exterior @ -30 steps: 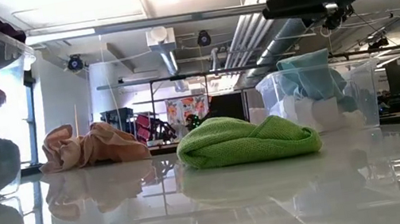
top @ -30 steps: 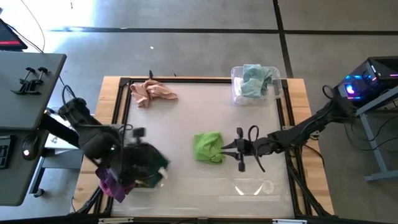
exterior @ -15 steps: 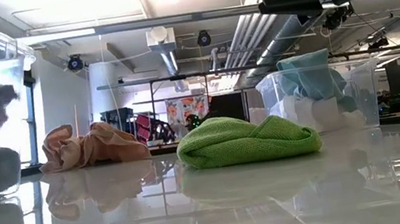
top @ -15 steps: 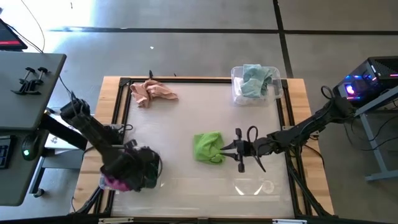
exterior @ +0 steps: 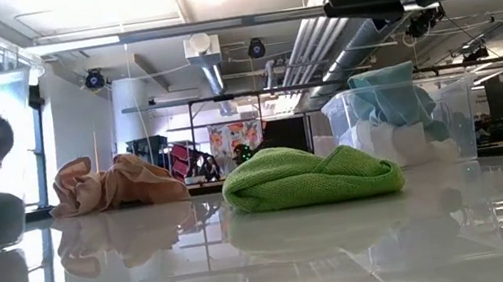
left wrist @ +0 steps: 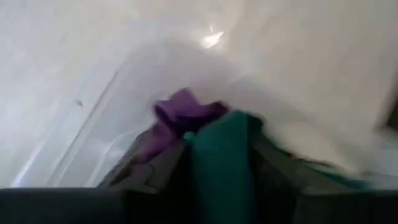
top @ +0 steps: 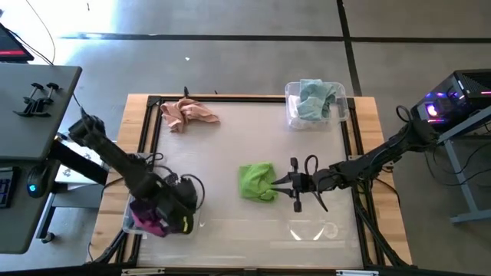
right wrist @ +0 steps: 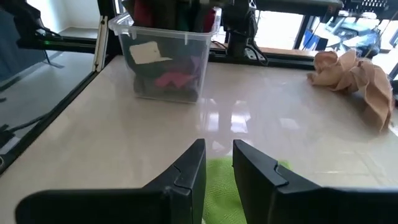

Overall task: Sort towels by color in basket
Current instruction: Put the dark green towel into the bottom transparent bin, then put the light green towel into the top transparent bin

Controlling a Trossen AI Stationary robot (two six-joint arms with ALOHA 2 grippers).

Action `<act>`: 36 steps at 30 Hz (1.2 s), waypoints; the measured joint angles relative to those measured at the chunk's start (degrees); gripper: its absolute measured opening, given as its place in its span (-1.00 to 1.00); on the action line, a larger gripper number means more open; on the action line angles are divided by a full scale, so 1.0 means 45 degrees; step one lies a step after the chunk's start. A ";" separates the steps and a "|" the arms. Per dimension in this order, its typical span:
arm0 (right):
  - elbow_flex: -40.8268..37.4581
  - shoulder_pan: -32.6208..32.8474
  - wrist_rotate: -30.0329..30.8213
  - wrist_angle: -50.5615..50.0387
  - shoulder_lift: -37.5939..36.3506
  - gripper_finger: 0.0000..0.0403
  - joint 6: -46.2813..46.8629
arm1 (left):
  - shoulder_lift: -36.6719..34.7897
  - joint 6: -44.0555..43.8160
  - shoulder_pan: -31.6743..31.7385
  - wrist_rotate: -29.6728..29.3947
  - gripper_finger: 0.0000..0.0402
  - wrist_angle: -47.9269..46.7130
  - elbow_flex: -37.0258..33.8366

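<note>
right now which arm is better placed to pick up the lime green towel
Right. The right gripper sits right beside the lime green towel, fingers slightly apart, while the left gripper is down in the clear bin across the table.

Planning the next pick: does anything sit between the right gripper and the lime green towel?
Nothing visible does. The right gripper hovers right beside the lime green towel, fingers slightly apart, with only bare table around it. In the right wrist view the towel lies directly under the fingertips.

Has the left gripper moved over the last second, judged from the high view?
Yes. The left gripper has dropped toward the near edge, into the clear bin, farther from the peach towel.
</note>
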 joint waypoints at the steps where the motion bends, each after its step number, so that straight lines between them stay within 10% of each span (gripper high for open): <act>1: 0.0000 0.0000 -0.0020 -0.0005 0.0000 -0.63 0.0065 | -0.0306 -0.0031 0.0040 0.0008 -0.21 0.0065 0.0109; 10: 0.0000 -0.0152 -0.0799 -0.0244 0.0005 -0.41 0.0089 | -0.2345 0.0531 -0.0043 0.0075 -0.12 0.0865 0.1153; 16: 0.0000 -0.1091 -0.2970 0.0346 0.0882 0.05 0.0572 | -0.2481 0.4516 -0.0252 -0.3519 -0.14 0.2468 0.0994; 24: 0.0005 -0.2889 -0.3498 0.2186 0.3947 0.35 -0.0103 | -0.2034 0.9813 0.0482 -0.1956 -0.14 1.0031 -0.2070; 36: 0.1145 -0.4046 -0.5646 0.2870 0.7596 0.09 -0.0341 | -0.1860 1.5558 0.2469 -0.2994 -0.14 1.9372 -0.5814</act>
